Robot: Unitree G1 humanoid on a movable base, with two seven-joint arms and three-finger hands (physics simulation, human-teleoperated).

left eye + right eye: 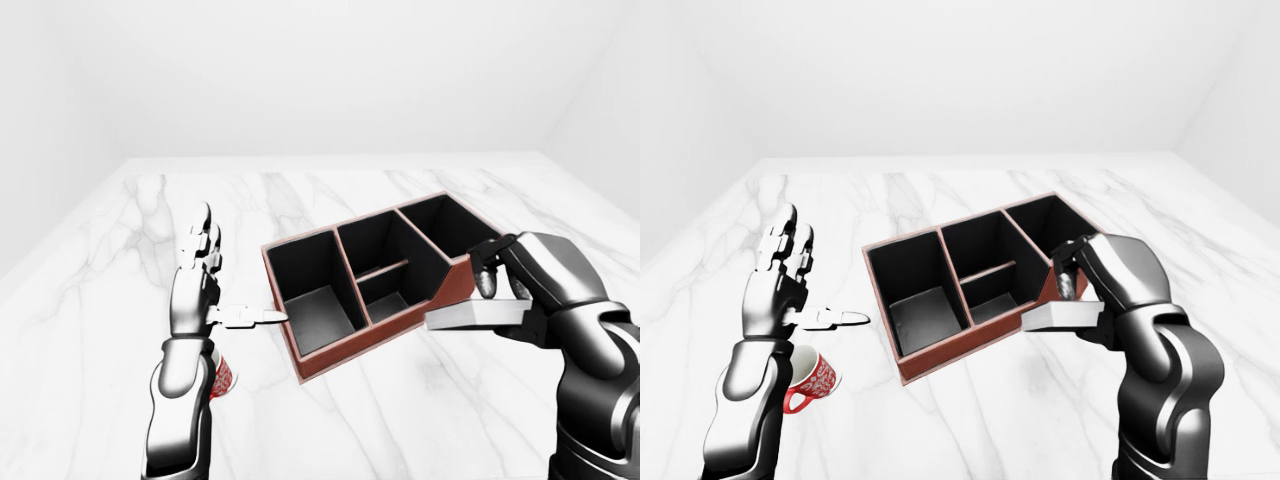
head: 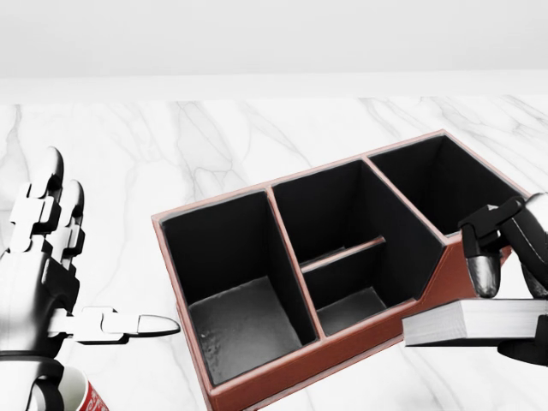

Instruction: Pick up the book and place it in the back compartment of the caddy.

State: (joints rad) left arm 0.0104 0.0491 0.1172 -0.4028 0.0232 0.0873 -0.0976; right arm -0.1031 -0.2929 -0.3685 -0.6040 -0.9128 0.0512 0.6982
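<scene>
The caddy is red-brown outside and black inside, lying slantwise across the middle of the head view with several open compartments. The book, grey-white and held flat, hovers at the caddy's lower right corner. My right hand is shut on it, with the thumb on top and fingers underneath. The caddy's upper right compartment lies just above the book in the picture. My left hand stands open and upright to the left of the caddy, thumb pointing at it, holding nothing.
A red patterned mug stands on the white marble table below my left hand. White walls rise beyond the table's far edge at the top of the views.
</scene>
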